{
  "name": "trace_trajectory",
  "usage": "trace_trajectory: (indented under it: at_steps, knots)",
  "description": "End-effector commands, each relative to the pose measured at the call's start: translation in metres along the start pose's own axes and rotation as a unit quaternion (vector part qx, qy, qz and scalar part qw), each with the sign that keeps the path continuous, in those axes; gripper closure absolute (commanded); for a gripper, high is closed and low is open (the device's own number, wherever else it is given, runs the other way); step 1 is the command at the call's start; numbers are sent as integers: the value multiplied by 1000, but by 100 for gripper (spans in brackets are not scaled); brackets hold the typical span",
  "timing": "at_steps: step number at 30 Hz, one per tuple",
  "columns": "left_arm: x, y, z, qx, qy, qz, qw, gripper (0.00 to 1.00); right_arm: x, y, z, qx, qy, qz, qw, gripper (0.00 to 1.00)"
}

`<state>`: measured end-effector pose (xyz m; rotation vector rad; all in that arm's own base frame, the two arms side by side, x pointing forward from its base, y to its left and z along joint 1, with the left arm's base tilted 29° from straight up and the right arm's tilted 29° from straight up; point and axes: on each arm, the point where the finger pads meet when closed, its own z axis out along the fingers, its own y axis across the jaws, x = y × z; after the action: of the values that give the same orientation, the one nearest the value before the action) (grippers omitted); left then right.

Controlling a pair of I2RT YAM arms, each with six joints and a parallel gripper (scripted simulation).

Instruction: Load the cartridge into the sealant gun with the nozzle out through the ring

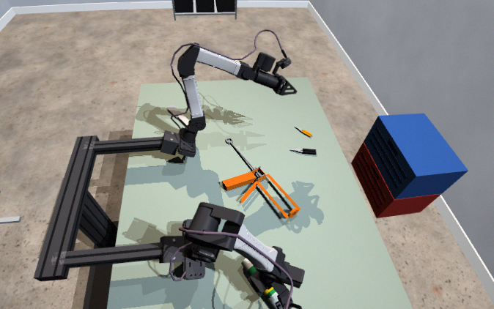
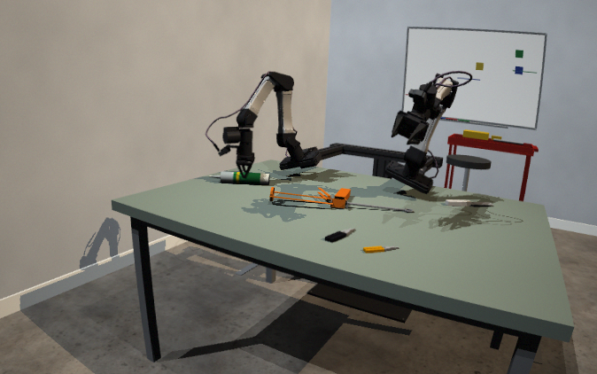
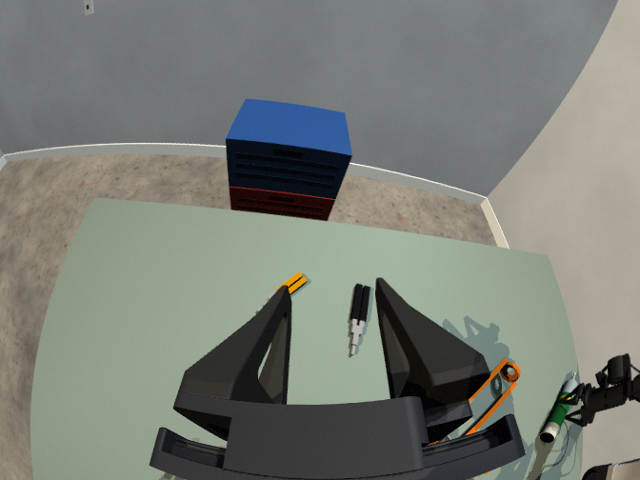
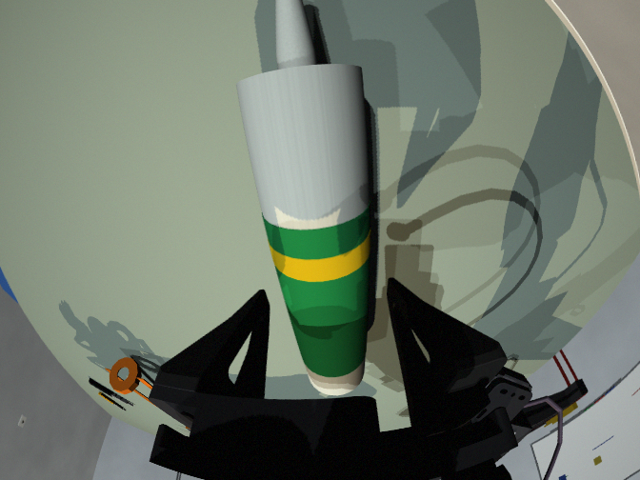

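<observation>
The orange sealant gun [image 1: 240, 180] [image 2: 341, 198] [image 3: 493, 408] lies on the table, its frame empty. Its plunger rod [image 1: 242, 156] [image 2: 381, 207] extends out behind the handle; the thumb plate is too small to make out. The green, white and yellow cartridge [image 1: 252, 269] [image 2: 254, 178] [image 3: 558, 410] [image 4: 310, 154] lies on its side, separate from the gun. My right gripper [image 2: 244, 175] [image 4: 327, 292] is open, its fingers on either side of the cartridge's green part, with gaps visible in the right wrist view. My left gripper [image 1: 295, 91] [image 2: 402, 138] [image 3: 332, 290] is open and empty, high above the table.
A yellow-handled knife [image 1: 306, 132] [image 2: 374, 249] and a black-handled knife [image 1: 308, 151] [image 2: 337, 236] [image 3: 360, 302] lie beyond the gun. A white-handled tool [image 2: 458, 202] lies near the left arm's base. A blue and red cabinet [image 1: 425, 143] [image 3: 289, 124] stands past the table edge.
</observation>
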<state>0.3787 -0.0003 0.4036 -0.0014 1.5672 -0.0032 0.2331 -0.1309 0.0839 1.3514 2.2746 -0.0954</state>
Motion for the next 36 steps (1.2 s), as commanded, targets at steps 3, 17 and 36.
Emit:
trace_trajectory:
  at_steps: [3,17,36]
  knots:
    - [-2,2,-4,-1,-5,-1,1000,49,6,-4,8,5,11,1,1000,27]
    - [-2,2,-4,-1,-5,-1,1000,49,4,-3,12,2,8,-1,1000,27]
    - [-2,2,-4,-1,-5,-1,1000,49,7,-1,15,1,10,-4,1000,100]
